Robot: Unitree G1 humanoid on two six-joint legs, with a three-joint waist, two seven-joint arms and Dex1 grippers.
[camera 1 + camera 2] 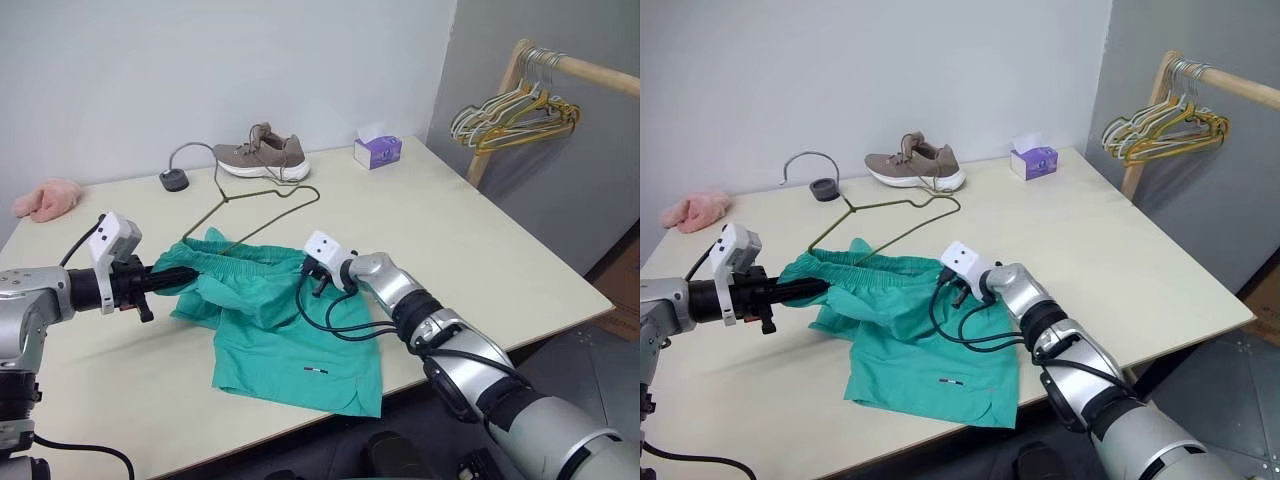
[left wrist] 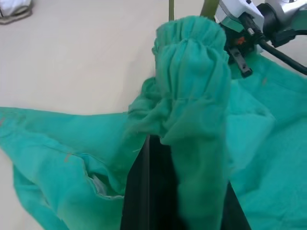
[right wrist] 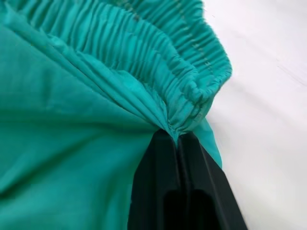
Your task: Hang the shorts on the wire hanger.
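Teal-green shorts (image 1: 290, 335) lie crumpled on the near middle of the table (image 1: 480, 240), waistband toward the far side, where the wire hanger (image 1: 262, 212) rests with its left end inside the gathered opening, its right end still outside. Both grippers are clamped on that waistband: the left gripper (image 1: 190, 273) at the left end, the right gripper (image 3: 176, 136) pinching the right corner, fingers together on fabric. Each bite looks thin — lifting or spreading the band could pull the elastic free, or drag the light hanger toward the shoe (image 1: 262, 153) behind it.

pale wall (image 1: 200, 60), cream table (image 1: 480, 250), wooden rack (image 1: 590, 72).
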